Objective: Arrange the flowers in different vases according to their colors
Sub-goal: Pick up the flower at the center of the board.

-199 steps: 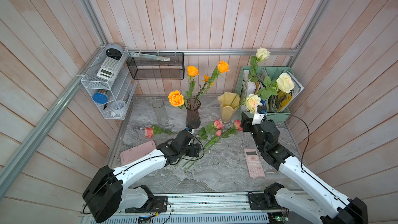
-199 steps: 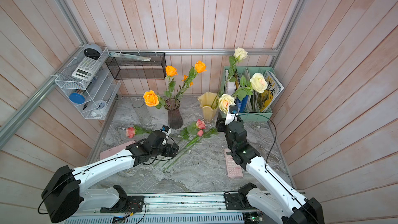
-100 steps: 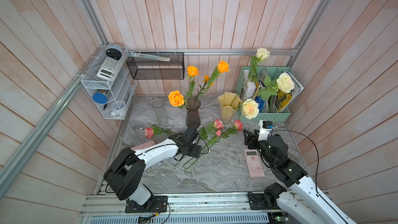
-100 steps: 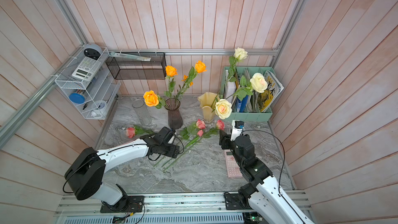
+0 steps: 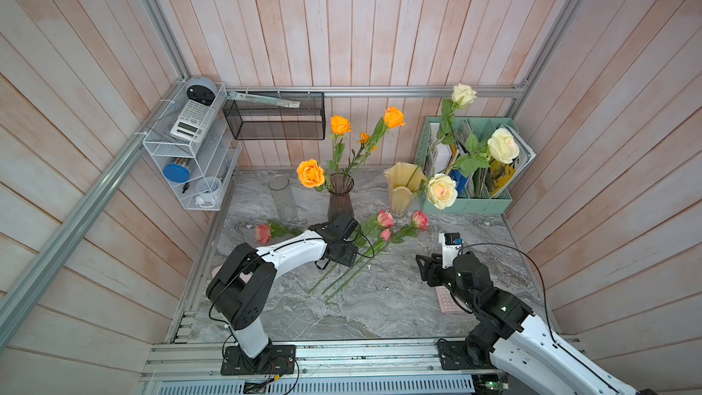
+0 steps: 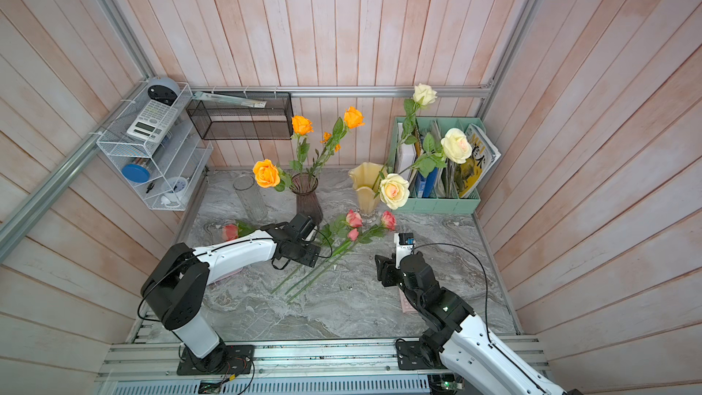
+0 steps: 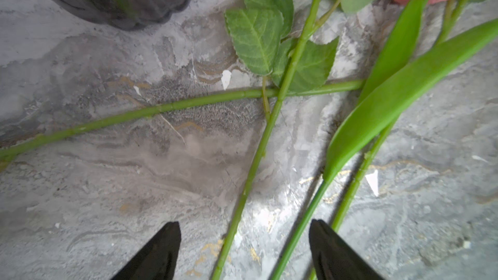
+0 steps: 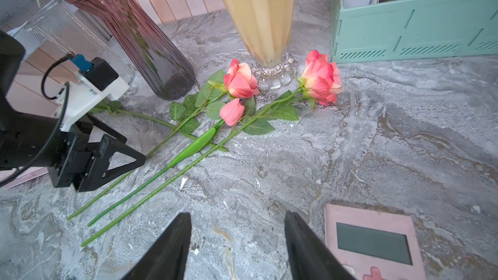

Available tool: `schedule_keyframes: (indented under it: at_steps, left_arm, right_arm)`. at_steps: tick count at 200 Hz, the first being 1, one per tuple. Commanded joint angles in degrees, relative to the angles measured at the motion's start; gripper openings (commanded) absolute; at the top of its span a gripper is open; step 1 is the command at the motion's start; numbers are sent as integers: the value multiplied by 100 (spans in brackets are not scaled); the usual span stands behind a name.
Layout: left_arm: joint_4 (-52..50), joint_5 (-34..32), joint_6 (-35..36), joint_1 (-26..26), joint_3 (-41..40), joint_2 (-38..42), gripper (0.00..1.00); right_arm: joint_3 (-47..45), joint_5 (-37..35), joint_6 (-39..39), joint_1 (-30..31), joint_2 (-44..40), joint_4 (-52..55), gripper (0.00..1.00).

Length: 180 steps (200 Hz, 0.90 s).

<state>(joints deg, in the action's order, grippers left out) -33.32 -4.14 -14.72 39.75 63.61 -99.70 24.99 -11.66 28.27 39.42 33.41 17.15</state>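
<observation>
Left gripper (image 7: 244, 238) wide over the pink roses (image 5: 385, 218); right gripper (image 8: 237, 224) parted, empty.
Two stems run between the left fingers (image 7: 156, 259), unpinched (a third passes just outside one tip). In both top views the roses lie heads at 1 o'clock by the yellow vase (image 5: 400, 188), cut ends at 7.

Orange artificial roses (image 5: 310, 172) stand in a dark purple ribbed glass vase (image 5: 340, 199), while cream-white roses (image 5: 441, 190) lean from a pale yellow wavy-rimmed vase (image 5: 400, 188). A clear glass cylinder vase (image 5: 282, 199) stands upright beside the purple one. Three pink roses (image 5: 385, 219) lie crossed on the grey marbled tabletop (image 5: 380, 309); a fourth pink rose (image 5: 263, 232) lies with only its head apart.
</observation>
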Motion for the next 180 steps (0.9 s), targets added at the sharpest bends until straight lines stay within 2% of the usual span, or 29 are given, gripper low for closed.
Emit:
schedule_keyframes:
  at_steps: [1,38,80,108,180]
  left_arm:
    - [-249,-255,263,-28,250,-236,78]
    - [-263,-321,336,-28,410,-527,75]
    - [-275,-315,376,-28,502,-852,59]
    - [-238,-242,334,-28,484,-940,40]
    - [-19,-196,72,10,243,-766,20]
  right_arm:
    - [22,60,108,67,118,-55,61]
    - [-2,119,134,141,297,-222,60]
    - [-76,144,187,230,421,-365,60]
    - [-134,115,205,256,464,-462,60]
    - [-100,114,170,260,492,-484,60]
